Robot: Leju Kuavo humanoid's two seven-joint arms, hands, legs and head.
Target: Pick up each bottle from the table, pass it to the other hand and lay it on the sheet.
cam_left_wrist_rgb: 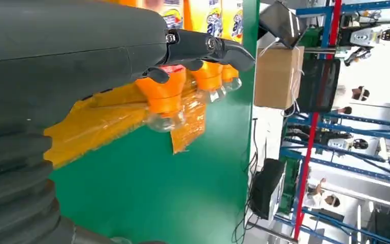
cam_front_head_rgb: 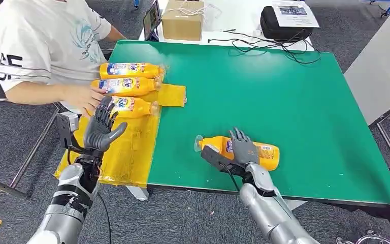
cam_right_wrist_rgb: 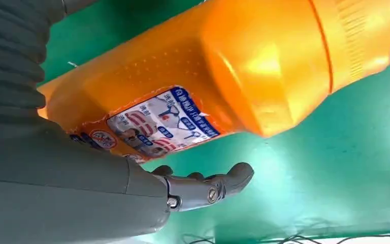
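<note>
The right hand (cam_front_head_rgb: 242,147) lay over the bottle (cam_front_head_rgb: 264,155), fingers draped but not clearly gripping, out on the green table (cam_front_head_rgb: 284,101) beside the yellow sheet (cam_front_head_rgb: 127,152). The left hand (cam_front_head_rgb: 103,128) hung spread and empty over that sheet, seemingly ready to receive.

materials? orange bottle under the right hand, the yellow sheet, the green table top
Orange bottle: looks like glossy moulded plastic, with sharp highlights on the body, a printed label and a clear cap.
Yellow sheet: thin glossy plastic film by its wrinkles and sheen.
Green table top: smooth, faintly shiny; a coated board or a mat, cannot tell which.
</note>
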